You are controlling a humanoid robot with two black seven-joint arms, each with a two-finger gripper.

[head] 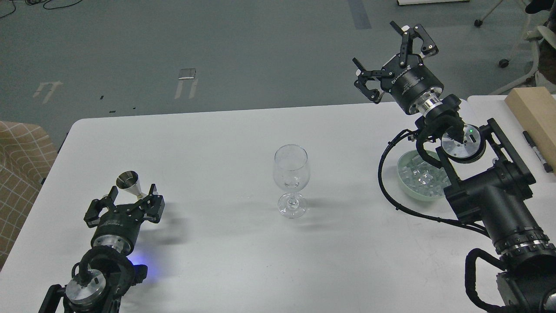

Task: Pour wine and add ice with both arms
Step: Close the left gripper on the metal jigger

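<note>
The left tool (129,201) sits spread just behind the steel jigger (129,182), gripping nothing. The right tool (393,54) hangs spread, high beyond the green bowl (406,184) of ice (423,176), which lies under its arm. The wine glass (291,174) stands between them on the table (217,139). A skewed close could topple the narrow jigger.
</note>
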